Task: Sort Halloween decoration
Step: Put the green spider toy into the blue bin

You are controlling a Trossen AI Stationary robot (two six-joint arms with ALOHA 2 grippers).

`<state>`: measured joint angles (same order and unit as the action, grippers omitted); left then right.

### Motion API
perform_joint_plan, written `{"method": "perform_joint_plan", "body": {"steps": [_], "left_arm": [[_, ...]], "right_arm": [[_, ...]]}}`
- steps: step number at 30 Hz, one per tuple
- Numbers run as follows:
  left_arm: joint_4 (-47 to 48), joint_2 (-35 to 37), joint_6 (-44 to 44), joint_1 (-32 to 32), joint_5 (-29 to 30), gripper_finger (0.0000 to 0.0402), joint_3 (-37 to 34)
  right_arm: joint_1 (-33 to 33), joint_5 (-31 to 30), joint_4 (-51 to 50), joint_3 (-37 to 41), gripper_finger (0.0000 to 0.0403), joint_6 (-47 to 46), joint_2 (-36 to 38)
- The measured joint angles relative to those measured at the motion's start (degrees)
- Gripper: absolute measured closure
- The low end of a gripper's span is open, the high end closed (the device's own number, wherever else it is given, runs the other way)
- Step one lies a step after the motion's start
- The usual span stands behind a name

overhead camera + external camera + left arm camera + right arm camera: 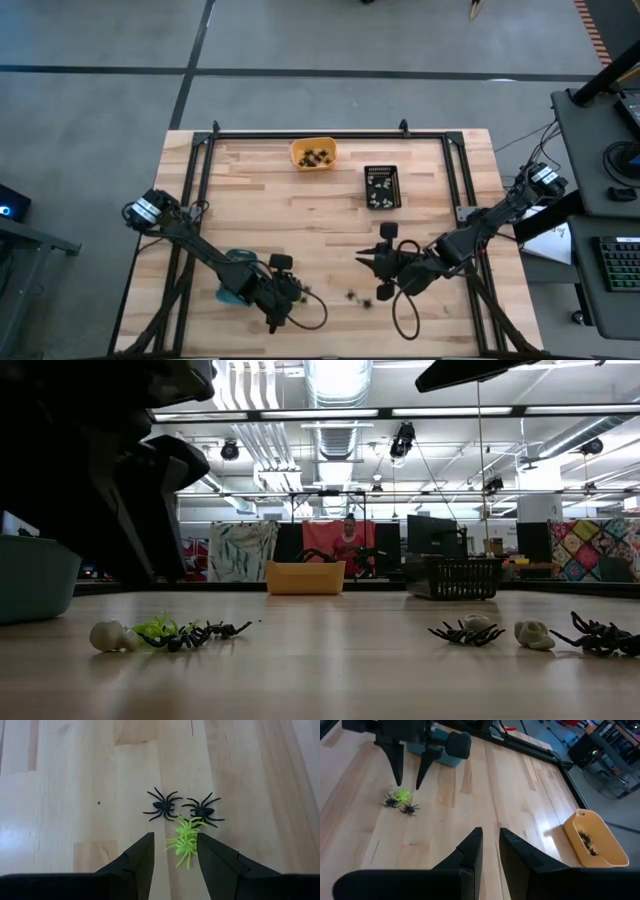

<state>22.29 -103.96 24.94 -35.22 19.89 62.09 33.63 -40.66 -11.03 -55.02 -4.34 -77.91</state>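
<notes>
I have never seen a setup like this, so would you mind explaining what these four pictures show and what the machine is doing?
This is a robot with two dark arms at a wooden table, each ending in a two-fingered pincer. One picture looks straight down, one looks level across the tabletop, and two come from cameras on the wrists. The left pincer stands open above a lime-green spider, its fingers on either side of it, with two black spiders just beyond; it holds nothing. The right pincer hovers over bare wood, slightly open and empty. Small whitish trinkets and more black spiders lie near the front edge. Farther back are an orange tray and a black tray, each already holding pieces; a blue tray sits under the left arm.
</notes>
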Motion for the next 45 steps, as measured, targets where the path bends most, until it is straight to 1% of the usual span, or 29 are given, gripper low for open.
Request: {"method": "perform_joint_plan", "body": {"steps": [4,7,20,23,27,35,40,42,45], "left_arm": [[-1.4,-0.3,-1.1,0.0,-0.2,0.0271,-0.7],[-3.8,-0.3,-1.7,0.1,-1.4,0.0271,-2.2],[-14.2,-0.3,-1.9,0.9,-1.4,0.0271,-9.1],[-15.1,-0.2,-1.9,1.2,-1.4,0.0277,-9.9],[-15.0,-0.2,-1.9,1.2,-1.4,0.0295,-10.0],[-14.7,-0.2,-1.9,1.2,-1.2,0.0357,-10.0],[-14.5,-0.1,-1.9,1.2,-1.2,0.0386,-10.0],[-14.2,-0.1,-1.9,1.2,-1.2,0.0396,-9.8],[-13.2,-0.1,-1.9,1.2,-1.2,0.0398,-9.2]], "right_arm": [[-0.2,0.0,0.3,0.0,0.0346,0.5,0.0],[-0.2,0.1,0.7,0.0,0.0346,0.5,0.0],[-0.4,0.1,1.1,0.0,0.0346,0.4,-0.1],[-0.4,0.1,1.1,0.0,0.0346,0.4,-0.1],[-0.4,0.1,1.2,0.0,0.0346,0.3,-0.1],[-0.5,0.1,1.2,0.0,0.0346,-0.6,-0.1],[-0.5,0.1,1.3,0.0,0.0346,-1.0,-0.1],[-0.5,0.1,1.3,0.0,0.0346,-1.0,-0.1],[-0.5,0.1,1.3,0.0,0.0346,-1.0,-0.1]]}}
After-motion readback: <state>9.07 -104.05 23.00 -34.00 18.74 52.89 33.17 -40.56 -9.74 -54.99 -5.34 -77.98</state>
